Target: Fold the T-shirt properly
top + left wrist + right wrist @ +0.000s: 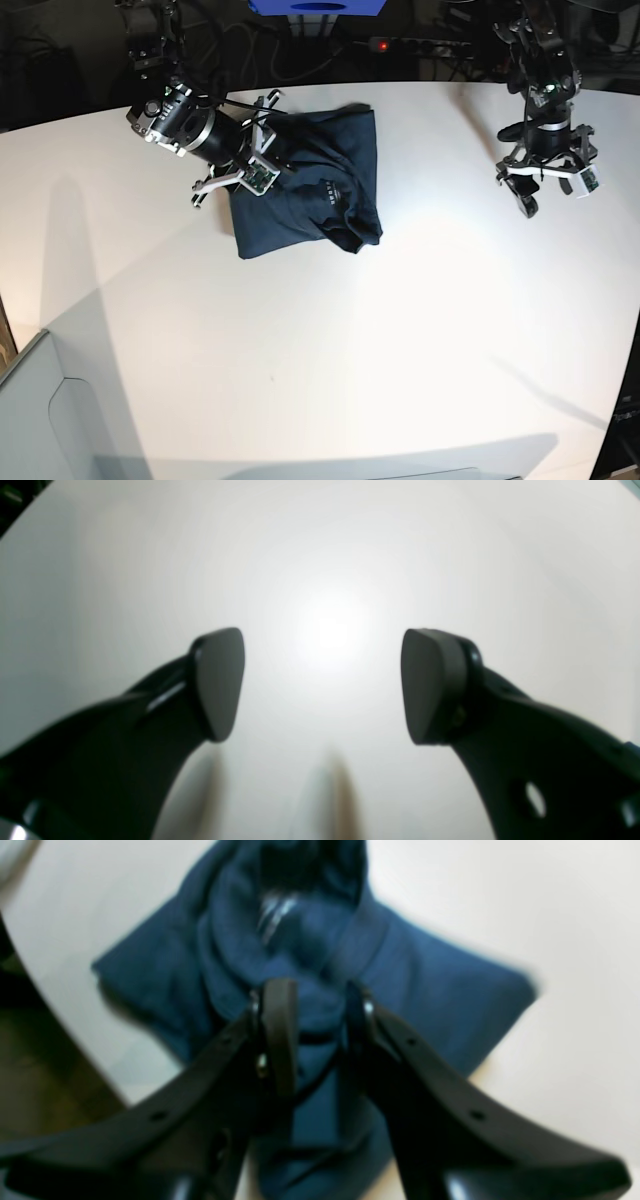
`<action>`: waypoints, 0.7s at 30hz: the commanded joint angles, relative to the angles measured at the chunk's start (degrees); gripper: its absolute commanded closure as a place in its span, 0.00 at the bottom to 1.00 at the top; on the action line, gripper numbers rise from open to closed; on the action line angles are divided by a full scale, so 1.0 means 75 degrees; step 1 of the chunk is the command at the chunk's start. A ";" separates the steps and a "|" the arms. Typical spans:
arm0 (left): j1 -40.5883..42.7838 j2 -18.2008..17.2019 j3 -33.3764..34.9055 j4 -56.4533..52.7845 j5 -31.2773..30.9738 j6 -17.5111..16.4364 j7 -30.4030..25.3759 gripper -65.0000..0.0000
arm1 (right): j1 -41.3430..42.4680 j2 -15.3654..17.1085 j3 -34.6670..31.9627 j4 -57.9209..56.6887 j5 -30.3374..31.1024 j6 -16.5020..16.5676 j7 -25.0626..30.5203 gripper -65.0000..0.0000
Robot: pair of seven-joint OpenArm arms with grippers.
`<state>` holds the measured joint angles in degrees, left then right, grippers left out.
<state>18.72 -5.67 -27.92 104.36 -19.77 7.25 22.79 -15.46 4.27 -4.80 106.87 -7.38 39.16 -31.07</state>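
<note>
White table (420, 330) carries the T-shirt (310, 190); right gripper (312, 1005) jaws pinch a fold between them, left gripper (322, 685) jaws spread wide, empty.

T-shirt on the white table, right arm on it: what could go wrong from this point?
The right gripper pinches a bunched ridge of the T-shirt, possibly several layers, so a lift could drag the whole crumpled heap instead of one edge. The left gripper hangs open over bare table, far from the cloth, so nothing pins the shirt if it slides. The garment also lies near the table's far edge and could be pulled off.
</note>
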 commanded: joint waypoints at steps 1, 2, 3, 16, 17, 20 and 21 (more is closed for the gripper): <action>-0.0017 -0.0058 -0.0022 0.0134 -0.0019 -0.0022 -0.0172 0.28 | 0.0005 -0.0025 -0.0163 0.0045 0.0157 0.0112 0.0187 0.79; -0.0017 -0.0058 -0.0022 0.0134 -0.0019 -0.0022 -0.0172 0.28 | -0.0042 -0.0001 -0.0292 0.0022 0.0157 0.0112 0.0187 0.79; -0.0017 -0.0058 -0.0034 0.0134 -0.0019 -0.0022 -0.0172 0.28 | -0.0077 0.0010 -0.0421 0.0022 0.0157 0.0112 0.0187 0.79; 0.0030 -0.0058 -0.0057 0.0146 -0.0019 -0.0034 -0.0172 0.28 | -0.0499 0.0374 -0.0773 0.1510 0.0145 0.0112 0.0175 0.78; 0.0042 -0.0058 -0.0057 0.0169 -0.0019 -0.0034 -0.0172 0.28 | -0.0464 0.0362 -0.0574 0.1522 0.0145 0.0112 0.0175 0.78; 0.0100 -0.0058 -0.0057 0.0193 -0.0019 -0.0034 -0.0172 0.28 | -0.0288 0.0350 -0.0222 0.1299 0.0157 0.0112 0.0163 0.78; 0.0124 -0.0058 -0.0057 0.0193 -0.0019 -0.0034 -0.0172 0.28 | -0.0241 0.0350 -0.0245 0.1159 0.0157 0.0112 0.0175 0.79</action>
<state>19.46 -5.72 -28.10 104.62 -19.75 7.22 22.79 -17.41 7.09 -6.48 114.61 -7.46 39.16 -31.38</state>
